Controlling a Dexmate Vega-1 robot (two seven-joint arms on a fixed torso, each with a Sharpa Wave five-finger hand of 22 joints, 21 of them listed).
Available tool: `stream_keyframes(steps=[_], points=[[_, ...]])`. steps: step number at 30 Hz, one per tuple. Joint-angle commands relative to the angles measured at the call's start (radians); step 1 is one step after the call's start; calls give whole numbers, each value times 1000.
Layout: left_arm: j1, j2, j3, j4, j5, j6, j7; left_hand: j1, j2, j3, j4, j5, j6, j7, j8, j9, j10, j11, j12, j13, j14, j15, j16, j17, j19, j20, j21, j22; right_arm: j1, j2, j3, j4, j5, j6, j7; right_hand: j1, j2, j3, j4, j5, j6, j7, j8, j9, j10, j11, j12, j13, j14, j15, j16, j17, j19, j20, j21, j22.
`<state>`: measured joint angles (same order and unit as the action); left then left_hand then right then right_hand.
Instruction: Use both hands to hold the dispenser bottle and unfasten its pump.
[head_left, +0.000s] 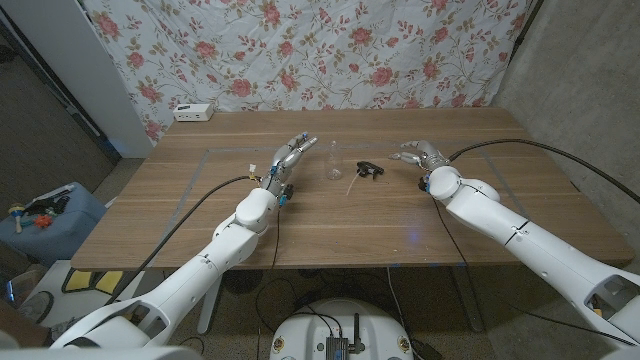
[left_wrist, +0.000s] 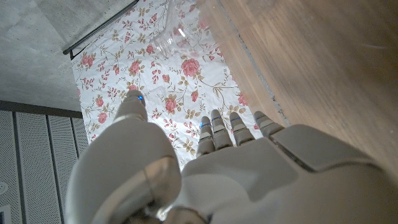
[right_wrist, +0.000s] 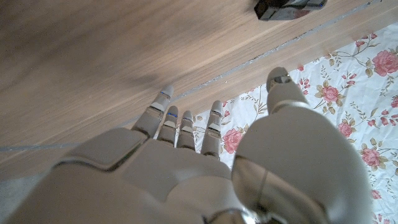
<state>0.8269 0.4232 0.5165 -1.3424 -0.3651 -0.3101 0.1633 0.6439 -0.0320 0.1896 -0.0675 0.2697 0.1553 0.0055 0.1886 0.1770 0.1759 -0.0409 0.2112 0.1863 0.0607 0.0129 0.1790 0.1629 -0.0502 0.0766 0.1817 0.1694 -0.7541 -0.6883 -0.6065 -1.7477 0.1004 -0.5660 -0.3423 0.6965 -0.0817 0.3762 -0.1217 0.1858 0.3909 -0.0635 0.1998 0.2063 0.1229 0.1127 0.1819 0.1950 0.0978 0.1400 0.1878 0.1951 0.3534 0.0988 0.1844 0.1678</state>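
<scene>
Wooden bench (head_left: 400, 215) — white power strip (head_left: 194, 112) at far left edge, floral cloth (head_left: 300, 50) hung behind; blue bin (head_left: 45, 225) on floor.

A clear plastic bottle (head_left: 334, 160) stands on the matt wooden table (head_left: 400, 215) before a flowered cloth (head_left: 330, 50).

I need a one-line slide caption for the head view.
Both hands, left and right, open beside the clear bottle; its black pump lies detached on the table.
</scene>
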Motion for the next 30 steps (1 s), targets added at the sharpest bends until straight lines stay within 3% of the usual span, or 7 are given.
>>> stream_keyframes(steps=[1, 16, 18, 30], points=[[-5, 4, -3, 8, -19, -7, -27, -1, 15, 3, 10, 2, -3, -1, -4, -1, -11, -2, -3, 2, -14, 2, -6, 3, 1, 4, 7, 2, -17, -17, 29, 15, 32, 96, 35, -21, -1, -14, 5, 1, -59, 8, -21, -4, -23, 4, 5, -1, -36, 5, -5, 1, -21, -6, -4, 0], [-19, 18, -12, 22, -51, -20, -83, -59, 68, -4, 52, -15, -33, 2, -11, 0, -54, 17, -16, 3, -57, 13, -7, 8, -9, 11, 6, 3, -47, -19, 81, 64, 80, 315, 70, -107, 7, -53, 37, 1, -164, -43, -27, -17, -58, -22, 4, -8, -102, -55, -3, 0, -62, -68, -5, -1], [-22, 16, -13, 28, -51, -29, -86, -63, 75, -3, 56, -17, -35, 1, -11, 0, -57, 19, -17, 2, -59, 14, -7, 8, -5, 8, 7, 3, -49, -16, 86, 69, 85, 333, 73, -128, 11, -62, 46, 1, -183, -50, -28, -18, -72, -32, 1, -9, -106, -59, -1, 0, -66, -73, -4, -1], [-42, 9, -18, 76, -56, -74, -114, -75, 102, 2, 65, -25, -30, -2, -7, 0, -56, 18, -13, 2, -47, 7, -1, 6, 33, 2, 20, 3, -60, 16, 109, 120, 126, 450, 91, -182, 32, -78, 73, 1, -222, -62, -27, -19, -65, -40, 7, -11, -105, -80, 6, 2, -71, -93, -2, -1]])
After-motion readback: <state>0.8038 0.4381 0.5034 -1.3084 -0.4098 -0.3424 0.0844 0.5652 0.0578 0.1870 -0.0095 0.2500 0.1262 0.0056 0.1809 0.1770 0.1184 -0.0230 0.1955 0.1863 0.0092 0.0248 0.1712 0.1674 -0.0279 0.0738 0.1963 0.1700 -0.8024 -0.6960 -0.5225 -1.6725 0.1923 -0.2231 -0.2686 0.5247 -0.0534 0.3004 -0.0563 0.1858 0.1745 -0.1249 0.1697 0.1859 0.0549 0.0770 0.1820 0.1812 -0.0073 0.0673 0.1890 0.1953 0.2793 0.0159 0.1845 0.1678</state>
